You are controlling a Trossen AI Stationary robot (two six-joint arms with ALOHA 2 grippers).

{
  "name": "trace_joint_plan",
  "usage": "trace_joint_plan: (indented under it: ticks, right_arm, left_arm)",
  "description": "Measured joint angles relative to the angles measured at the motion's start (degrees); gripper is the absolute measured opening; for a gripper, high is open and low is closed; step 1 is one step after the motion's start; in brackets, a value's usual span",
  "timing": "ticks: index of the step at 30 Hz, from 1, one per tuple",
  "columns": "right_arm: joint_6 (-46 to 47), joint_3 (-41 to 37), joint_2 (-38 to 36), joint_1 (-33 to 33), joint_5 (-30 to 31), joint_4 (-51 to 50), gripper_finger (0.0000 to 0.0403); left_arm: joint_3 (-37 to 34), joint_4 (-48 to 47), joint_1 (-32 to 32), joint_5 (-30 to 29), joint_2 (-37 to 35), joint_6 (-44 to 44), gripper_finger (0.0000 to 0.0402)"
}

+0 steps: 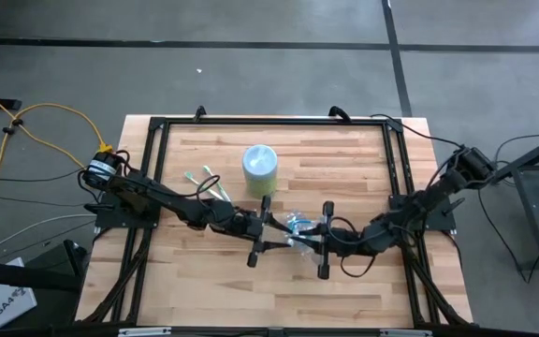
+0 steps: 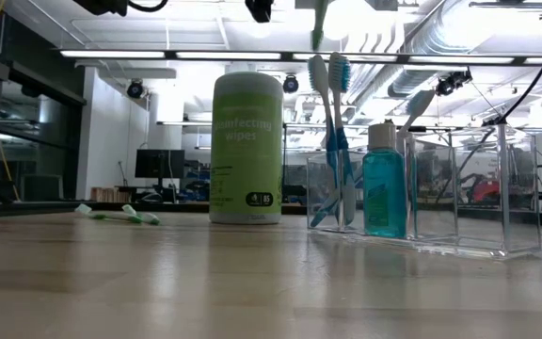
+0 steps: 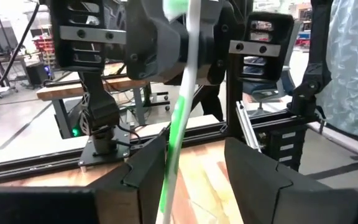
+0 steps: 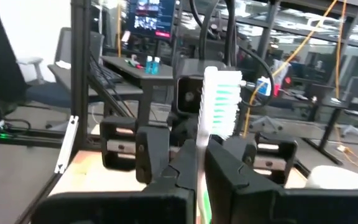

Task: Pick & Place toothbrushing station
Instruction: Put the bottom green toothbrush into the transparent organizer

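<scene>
A green brush [image 4: 219,102] is held upright by its handle in the right pincer [image 4: 201,155], which is clamped narrow on it, bristles up. The left pincer [image 3: 194,168] faces it over the middle of the tabletop [image 1: 213,290]. Its fingers are partly open around the same brush, and no grip is seen.

The holder [image 2: 520,188] stands on the tabletop just under the two pincers. Two blue brushes [image 2: 327,141] and a teal bottle [image 2: 384,188] are already in it. Two spare brushes [image 1: 206,180] lie close together, near the wipes tub [image 1: 260,167].

The step in hand is judged to be placing the green brush. The left pincer should be drawn straight back so the handle is not knocked. The brush should be kept vertical, lined up over a free compartment, and lowered handle-first. Release is best left until the handle is inside the walls, as the light holder could be tipped by a sideways push.
</scene>
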Motion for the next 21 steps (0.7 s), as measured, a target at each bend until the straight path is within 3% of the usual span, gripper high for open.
trace_joint_plan:
  ticks: [10, 15, 21]
  right_arm:
    - [2.2, 0.0, 0.0, 8.6, 13.9, -1.8, 0.0005]
    - [9.8, 0.0, 0.0, 13.5, 22.7, -6.1, 0.0003]
    - [21.4, 0.0, 0.0, 16.8, 27.2, -15.3, 0.0003]
  left_arm:
    - [0.0, 0.1, -1.0, 0.2, 0.0, -2.2, 0.0163]
    - [0.0, 0.1, -2.6, -1.0, 0.0, -2.2, 0.0163]
    - [0.0, -0.1, -4.1, -1.7, 0.0, -2.2, 0.0163]
